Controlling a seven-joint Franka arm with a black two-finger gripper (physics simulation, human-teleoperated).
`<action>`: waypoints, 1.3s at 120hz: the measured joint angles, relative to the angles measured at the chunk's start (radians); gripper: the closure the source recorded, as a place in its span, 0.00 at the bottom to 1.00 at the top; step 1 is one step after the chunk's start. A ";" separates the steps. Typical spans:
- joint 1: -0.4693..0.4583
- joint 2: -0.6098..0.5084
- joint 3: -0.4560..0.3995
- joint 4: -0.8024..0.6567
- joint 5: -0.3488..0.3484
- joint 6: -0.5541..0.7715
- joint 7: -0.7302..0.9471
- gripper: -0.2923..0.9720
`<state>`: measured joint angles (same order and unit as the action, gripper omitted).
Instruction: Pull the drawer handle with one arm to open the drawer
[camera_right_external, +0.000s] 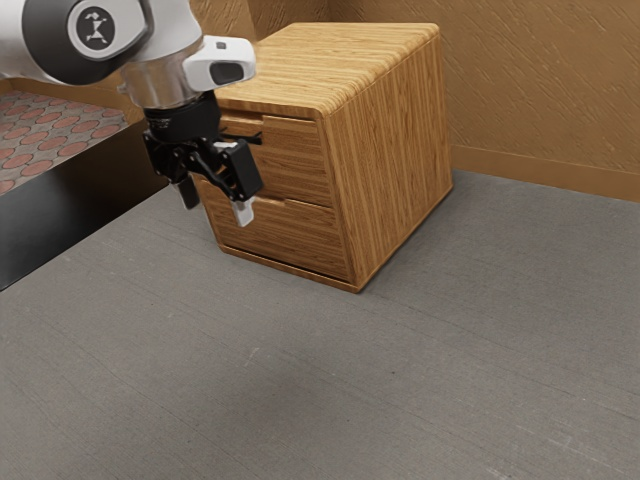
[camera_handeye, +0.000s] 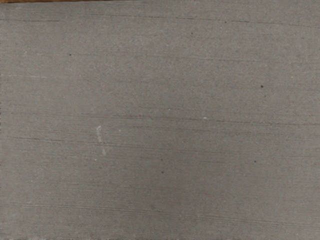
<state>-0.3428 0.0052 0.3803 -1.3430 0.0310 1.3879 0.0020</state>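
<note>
Right now the black two-finger gripper (camera_right_external: 215, 203) hangs fingers-down, spread and empty, just before the light wooden two-drawer cabinet (camera_right_external: 385, 150), whose upper drawer's thin dark handle (camera_right_external: 246, 136), running level across the front, lies slightly above and behind the fingertips.

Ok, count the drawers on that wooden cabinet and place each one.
2. The upper drawer sits just under the cabinet top; the lower drawer is directly beneath it, by the floor. The end effector covers part of both fronts.
</note>
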 joint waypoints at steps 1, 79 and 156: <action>0.001 0.000 0.000 0.000 0.000 0.000 0.000 0.23; 0.122 -0.081 -0.067 0.321 -0.005 -0.148 0.011 0.23; 0.107 -0.652 -0.130 -0.610 0.130 0.025 0.161 0.23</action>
<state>-0.2358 -0.6463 0.2500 -1.9531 0.1608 1.4128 0.1633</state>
